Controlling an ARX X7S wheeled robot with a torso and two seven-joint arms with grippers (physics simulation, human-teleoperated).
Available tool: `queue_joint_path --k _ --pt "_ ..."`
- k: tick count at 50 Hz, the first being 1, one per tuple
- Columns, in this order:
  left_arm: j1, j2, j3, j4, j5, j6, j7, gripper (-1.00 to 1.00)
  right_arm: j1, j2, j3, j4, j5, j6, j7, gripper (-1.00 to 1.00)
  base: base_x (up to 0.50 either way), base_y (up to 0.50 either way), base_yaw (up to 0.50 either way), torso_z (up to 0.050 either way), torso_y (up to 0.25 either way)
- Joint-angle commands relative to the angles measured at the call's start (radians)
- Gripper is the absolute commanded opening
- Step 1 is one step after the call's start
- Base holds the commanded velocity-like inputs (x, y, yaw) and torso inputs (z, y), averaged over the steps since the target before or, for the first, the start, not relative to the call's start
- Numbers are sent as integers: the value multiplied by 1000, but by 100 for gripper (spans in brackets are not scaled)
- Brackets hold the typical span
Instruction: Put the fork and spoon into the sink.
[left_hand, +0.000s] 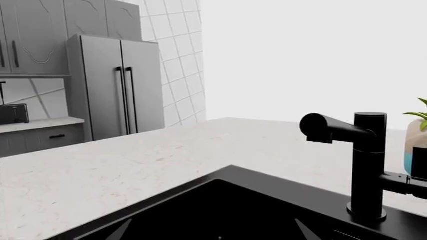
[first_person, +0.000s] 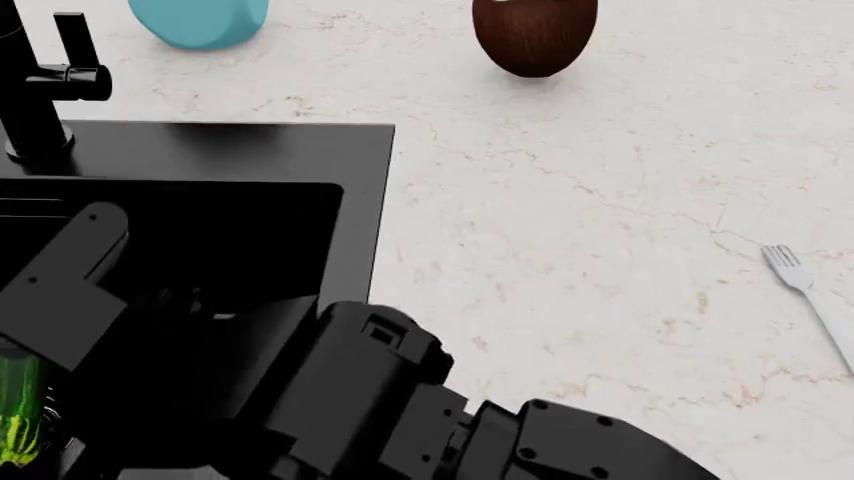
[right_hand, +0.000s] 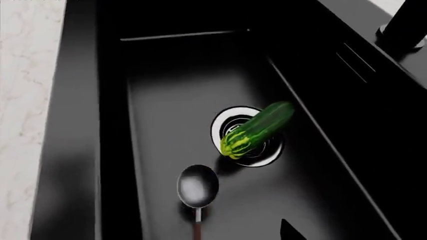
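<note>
The dark spoon (right_hand: 197, 186) is inside the black sink (right_hand: 160, 95), bowl pointing at the drain and handle running back toward my right gripper. My right gripper (right_hand: 207, 235) is open over the basin; only one fingertip (right_hand: 290, 231) shows, well clear of the handle. Whether the spoon rests on the basin floor or hangs just above it I cannot tell. The pale fork (first_person: 801, 285) lies on the counter far to the right of the sink (first_person: 360, 160). My left gripper (left_hand: 213, 235) stands open and empty above the sink's (left_hand: 200, 200) edge.
A green zucchini (right_hand: 257, 130) lies across the round drain (right_hand: 230, 117). The black faucet (left_hand: 363, 160) rises from the rim, with a blue vase (first_person: 200, 20) and a brown bowl-shaped object (first_person: 534, 35) behind. Both arms (first_person: 360, 390) crowd the near sink side.
</note>
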Motion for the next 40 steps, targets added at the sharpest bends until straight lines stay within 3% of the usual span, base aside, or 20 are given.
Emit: queue_joint_path --k 1,20,40 --pt "-2 -1 6 8 19 -11 11 100 17 22 10 -32 29 1 31 100 0 0 0 0 0" --pt "16 22 -33 -42 -23 68 0 100 51 288 187 -312 190 59 224 100 0 0 0 0 0" --pt "2 -11 17 -19 7 8 -7 100 -13 551 399 -737 475 54 722 100 0 0 0 0 0"
